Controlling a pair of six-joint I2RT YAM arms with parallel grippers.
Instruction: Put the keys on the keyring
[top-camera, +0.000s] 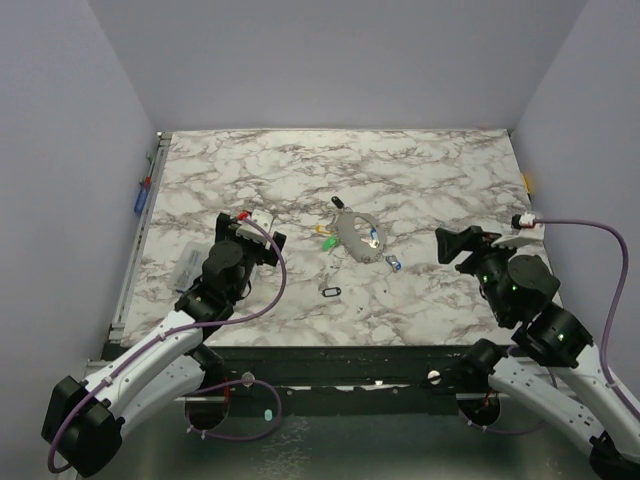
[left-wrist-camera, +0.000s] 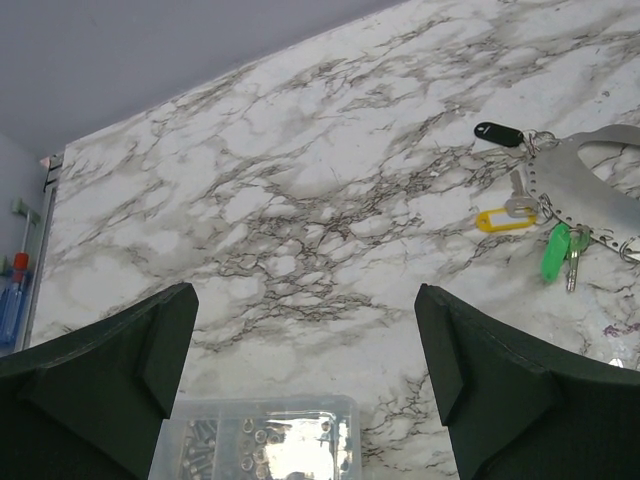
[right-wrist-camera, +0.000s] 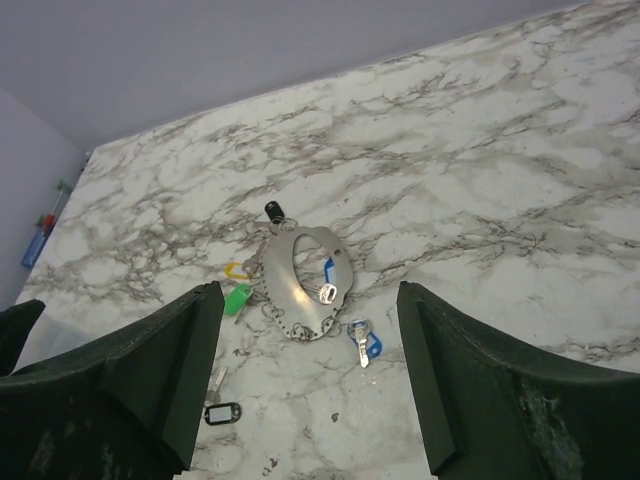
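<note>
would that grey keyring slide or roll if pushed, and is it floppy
The keyring lies flat on the smooth table, so it would likely slide, not roll. It looks like sheet metal, so probably stiff. The keys at its edge may drag along or scatter.

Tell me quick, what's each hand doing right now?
Left hand: open, holding nothing.
Right hand: open, holding nothing.

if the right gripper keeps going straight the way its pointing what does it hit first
Probably the back wall, as the right gripper points nearly level, high above the loose blue key and the keyring. Depth is unclear, so take that as a guess.
</note>
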